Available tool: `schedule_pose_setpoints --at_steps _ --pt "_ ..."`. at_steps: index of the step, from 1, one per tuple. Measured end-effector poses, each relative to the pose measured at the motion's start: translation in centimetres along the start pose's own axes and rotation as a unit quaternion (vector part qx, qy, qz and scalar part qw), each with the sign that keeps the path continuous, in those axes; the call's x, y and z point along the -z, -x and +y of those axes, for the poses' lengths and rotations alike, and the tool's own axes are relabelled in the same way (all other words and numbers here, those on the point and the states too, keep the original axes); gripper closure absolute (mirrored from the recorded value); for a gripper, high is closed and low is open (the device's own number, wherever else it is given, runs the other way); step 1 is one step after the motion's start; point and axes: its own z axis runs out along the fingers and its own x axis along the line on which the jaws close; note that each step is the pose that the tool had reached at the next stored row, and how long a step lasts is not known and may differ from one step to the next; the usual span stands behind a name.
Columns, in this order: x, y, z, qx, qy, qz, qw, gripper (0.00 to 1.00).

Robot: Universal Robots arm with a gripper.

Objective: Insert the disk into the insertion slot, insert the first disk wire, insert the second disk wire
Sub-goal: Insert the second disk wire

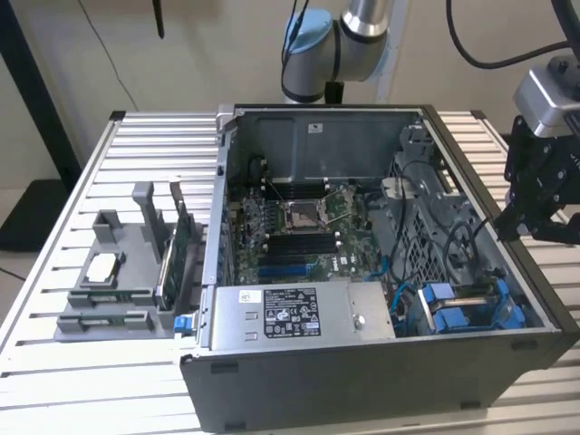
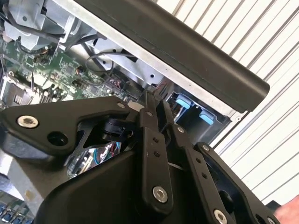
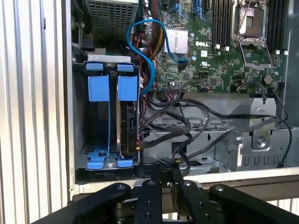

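Note:
The disk (image 3: 129,126) stands edge-on in its blue carrier (image 3: 127,87) inside the insertion slot of the grey drive cage (image 3: 78,116), at the case's near right corner (image 1: 471,304) in the exterior view. A second blue carrier (image 3: 98,88) sits beside it. Black wires (image 3: 182,126) bunch beside the disk's end; I cannot tell whether any is plugged in. My gripper (image 1: 504,228) (image 3: 164,171) (image 2: 156,106) hangs over the case's wall on the exterior view's right. Its fingers are together and a black wire (image 1: 471,227) arcs up to the tips.
The open case holds a motherboard (image 1: 308,227), a power supply (image 1: 290,313) and a blue cable (image 3: 150,51). The dark case rim (image 2: 187,51) lies just under my fingers. A grey fixture (image 1: 109,281) with loose parts stands on the slatted table (image 1: 91,381), on the exterior view's left.

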Motion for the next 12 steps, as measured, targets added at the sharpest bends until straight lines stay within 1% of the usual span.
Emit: schedule_pose_setpoints --at_steps 10,12 --pt "-0.03 -0.01 0.16 0.000 -0.0002 0.0000 1.0000 0.80" --pt "-0.04 -0.01 0.16 0.000 -0.0002 0.0000 1.0000 0.82"
